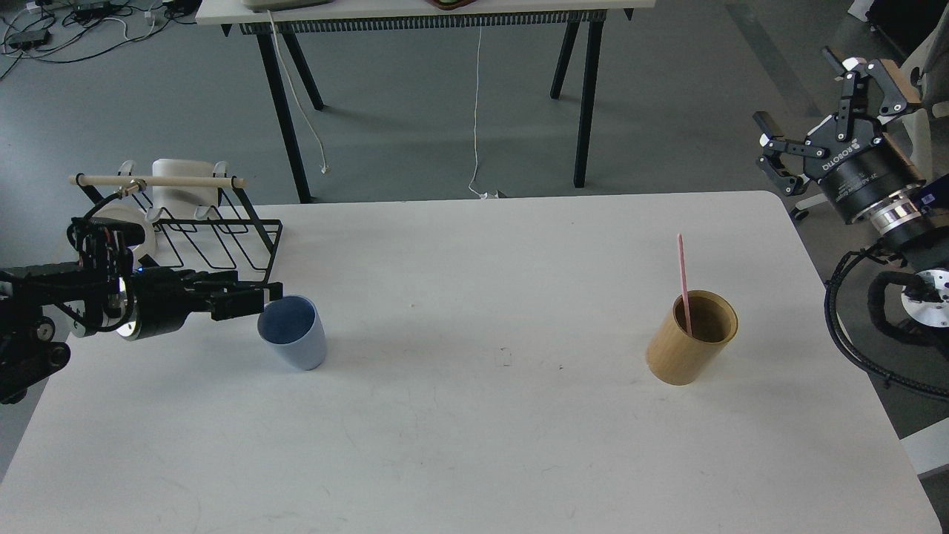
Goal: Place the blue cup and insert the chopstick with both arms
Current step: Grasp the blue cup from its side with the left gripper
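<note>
The blue cup [293,333] stands upright on the white table [474,445] at the left. My left gripper [248,300] lies low and slants down just left of the cup, its dark fingertips at the cup's left rim; I cannot tell the fingers apart. The pink chopstick [681,276] stands leaning in the tan bamboo-look cup [689,347] at the right. My right gripper [808,93] is open and empty, raised beyond the table's far right corner, well away from the tan cup.
A black wire rack [215,245] with a beige wooden rod [159,180] and white dishes stands at the back left, just behind my left gripper. A second table [415,11] stands on the floor behind.
</note>
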`<move>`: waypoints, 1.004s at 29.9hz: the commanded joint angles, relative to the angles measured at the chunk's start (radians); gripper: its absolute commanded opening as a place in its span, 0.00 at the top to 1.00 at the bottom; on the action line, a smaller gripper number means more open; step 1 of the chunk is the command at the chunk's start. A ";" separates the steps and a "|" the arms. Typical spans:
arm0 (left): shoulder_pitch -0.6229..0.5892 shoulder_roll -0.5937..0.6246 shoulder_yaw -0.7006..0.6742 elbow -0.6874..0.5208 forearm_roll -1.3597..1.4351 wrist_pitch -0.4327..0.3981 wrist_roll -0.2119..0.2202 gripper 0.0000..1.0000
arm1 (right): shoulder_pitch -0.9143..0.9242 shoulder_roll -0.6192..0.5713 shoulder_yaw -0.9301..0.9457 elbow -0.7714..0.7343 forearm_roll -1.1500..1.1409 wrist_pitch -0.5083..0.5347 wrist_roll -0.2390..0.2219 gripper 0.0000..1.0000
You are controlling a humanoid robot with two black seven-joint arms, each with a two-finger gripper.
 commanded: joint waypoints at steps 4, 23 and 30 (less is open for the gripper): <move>0.026 -0.043 0.000 0.063 -0.001 0.001 0.000 0.00 | -0.008 0.000 0.001 0.000 0.000 0.000 0.000 0.02; 0.077 -0.074 -0.002 0.091 0.001 0.039 0.000 0.55 | -0.023 -0.009 0.002 0.002 0.000 0.000 0.000 0.02; 0.079 -0.075 -0.002 0.099 0.013 0.091 0.000 0.91 | -0.029 -0.014 0.002 0.003 0.000 0.000 0.000 0.02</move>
